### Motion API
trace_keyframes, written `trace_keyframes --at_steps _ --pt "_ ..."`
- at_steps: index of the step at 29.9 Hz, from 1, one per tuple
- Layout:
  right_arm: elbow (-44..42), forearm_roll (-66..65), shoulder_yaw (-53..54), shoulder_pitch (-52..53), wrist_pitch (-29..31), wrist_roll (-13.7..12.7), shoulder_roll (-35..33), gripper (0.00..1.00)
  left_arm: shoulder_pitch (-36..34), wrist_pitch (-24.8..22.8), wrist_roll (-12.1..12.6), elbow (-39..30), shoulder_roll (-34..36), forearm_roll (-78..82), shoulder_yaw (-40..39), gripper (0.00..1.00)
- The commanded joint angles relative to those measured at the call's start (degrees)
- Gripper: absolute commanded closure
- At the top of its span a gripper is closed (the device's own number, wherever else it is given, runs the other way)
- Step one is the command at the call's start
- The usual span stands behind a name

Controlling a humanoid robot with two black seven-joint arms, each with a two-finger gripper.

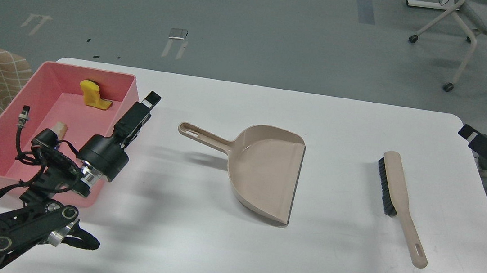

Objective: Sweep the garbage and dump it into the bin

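A pink bin [8, 139] sits at the left end of a white table [325, 262] with both pieces of garbage inside: a yellow chunk [92, 95] near its far wall and a bread slice [58, 129] partly hidden behind the robot's left arm. The left gripper [148, 103] hangs over the bin's right rim (seen edge-on, so whether its fingers are parted cannot be told). A beige dustpan [266, 175] lies at mid-table and a beige brush near the table's right end. The right gripper [468, 132] shows at the right edge, its state unclear.
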Motion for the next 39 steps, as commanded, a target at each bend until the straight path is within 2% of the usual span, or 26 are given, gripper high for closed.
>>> trace_keyframes --at_steps 1,9,17,22,24,27,30,33,35,39 --pt "0.09 -0.01 0.47 1.21 0.00 -0.18 1.72 0.02 -0.89 -0.14 0.02 -2.05 0.04 -0.11 -1.60 0.02" --pt "-0.09 -0.01 0.47 7.97 0.00 -0.62 6.90 0.02 -4.84 -0.05 0.72 -4.52 -5.48 -0.20 -1.78 0.02" --pt "0.27 -0.01 0.56 15.36 0.00 -0.80 14.28 0.02 -15.03 -0.14 1.08 -2.94 -12.35 -2.65 -1.78 0.02" --pt "0.35 0.86 0.65 15.80 0.00 -0.18 21.75 0.00 -18.64 -1.37 0.90 -0.57 -15.33 -5.82 -1.78 0.02" --pt "0.27 6.11 1.26 15.80 0.00 -0.09 28.14 0.00 -22.14 -2.33 0.81 -0.04 -18.05 -6.17 -1.87 0.02" --pt "0.35 14.20 1.44 15.89 -0.31 -0.09 32.39 0.00 -25.41 -2.95 0.81 1.63 -20.52 -6.70 -2.13 0.02" --pt "0.44 24.29 1.87 15.98 -1.19 -0.09 34.76 0.00 -27.52 -7.59 0.81 5.66 -22.88 -9.32 -2.83 0.02" --pt "0.35 33.26 3.19 16.59 -2.60 0.00 38.18 0.00 -28.14 -10.85 0.72 6.47 -27.46 -13.28 -6.42 0.02" --pt "0.35 36.17 3.89 16.68 -2.60 0.00 38.99 0.00 -27.53 -12.17 0.55 6.38 -27.73 -14.42 -8.18 0.02" --pt "1.84 44.70 6.00 16.68 -2.08 0.35 38.99 0.00 -24.02 -20.42 0.20 5.86 -28.26 -15.31 -13.10 0.02"
